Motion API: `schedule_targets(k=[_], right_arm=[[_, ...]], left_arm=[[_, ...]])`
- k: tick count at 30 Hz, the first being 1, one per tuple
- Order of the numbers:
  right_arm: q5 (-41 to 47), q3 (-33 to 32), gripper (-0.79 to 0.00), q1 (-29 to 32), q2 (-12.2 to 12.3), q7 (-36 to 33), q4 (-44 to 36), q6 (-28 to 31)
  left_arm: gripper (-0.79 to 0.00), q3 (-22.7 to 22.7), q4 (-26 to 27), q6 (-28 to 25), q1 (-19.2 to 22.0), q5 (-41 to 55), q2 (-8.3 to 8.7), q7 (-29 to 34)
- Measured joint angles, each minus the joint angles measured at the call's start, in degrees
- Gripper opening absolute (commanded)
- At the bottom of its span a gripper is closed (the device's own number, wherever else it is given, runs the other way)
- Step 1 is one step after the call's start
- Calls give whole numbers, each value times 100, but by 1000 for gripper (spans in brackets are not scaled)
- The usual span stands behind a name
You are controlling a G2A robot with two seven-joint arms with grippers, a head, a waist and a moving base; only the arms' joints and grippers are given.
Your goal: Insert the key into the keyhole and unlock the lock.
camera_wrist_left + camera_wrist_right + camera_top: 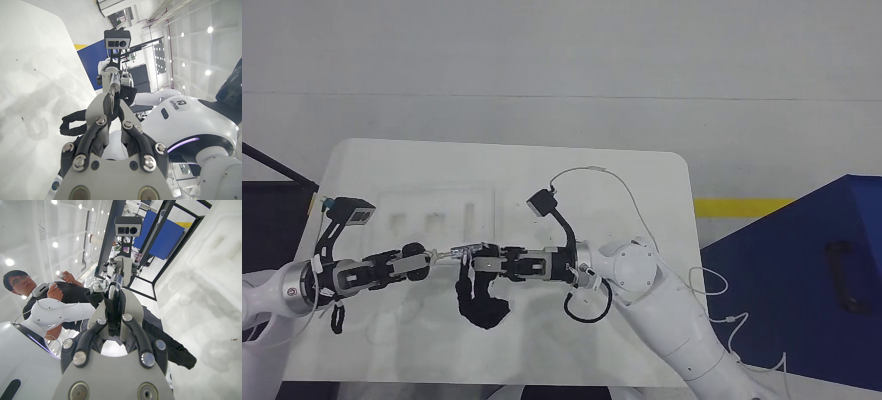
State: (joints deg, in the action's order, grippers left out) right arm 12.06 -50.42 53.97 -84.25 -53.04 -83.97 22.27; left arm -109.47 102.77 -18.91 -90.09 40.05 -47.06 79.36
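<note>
My left gripper (pixel 430 258) comes in from the left and is closing on a small silver key (pixel 112 99), its toothed blade pointing at the lock. My right gripper (pixel 485 263) faces it from the right, shut on a silver padlock (pixel 113 290) wrapped in a black strap (pixel 111 311). The lock's round keyhole face (pixel 114 87) looks straight at the left gripper (pixel 112 103). The key's end meets the keyhole; how deep it sits I cannot tell. The black strap (pixel 482 302) hangs down in a loop below the right gripper (pixel 113 299). Both are held above the white table (pixel 592 180).
A white foam tray (pixel 437 210) with shallow recesses lies on the table just behind the grippers. A white cable (pixel 622 195) runs over the right arm. A blue panel (pixel 812 270) stands off the table's right side.
</note>
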Motion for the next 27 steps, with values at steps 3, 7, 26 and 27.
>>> schedule_targets(k=[3, 7, 26, 27], right_arm=[[-19, 28, -785, -31, 4, -44, -6, -17], [-90, 60, -785, -63, 16, -130, -6, -51], [-202, 22, -785, -83, 64, -184, -12, -149], [-202, 22, -785, -83, 64, -184, -12, -149]], left_arm=[[-785, -7, 37, -6, 1, -61, 4, 48], [-785, -19, 122, -51, -8, -212, 13, 138], [-785, -35, 320, -10, -54, -319, 31, 317], [-785, -35, 320, -10, -54, -319, 31, 317]])
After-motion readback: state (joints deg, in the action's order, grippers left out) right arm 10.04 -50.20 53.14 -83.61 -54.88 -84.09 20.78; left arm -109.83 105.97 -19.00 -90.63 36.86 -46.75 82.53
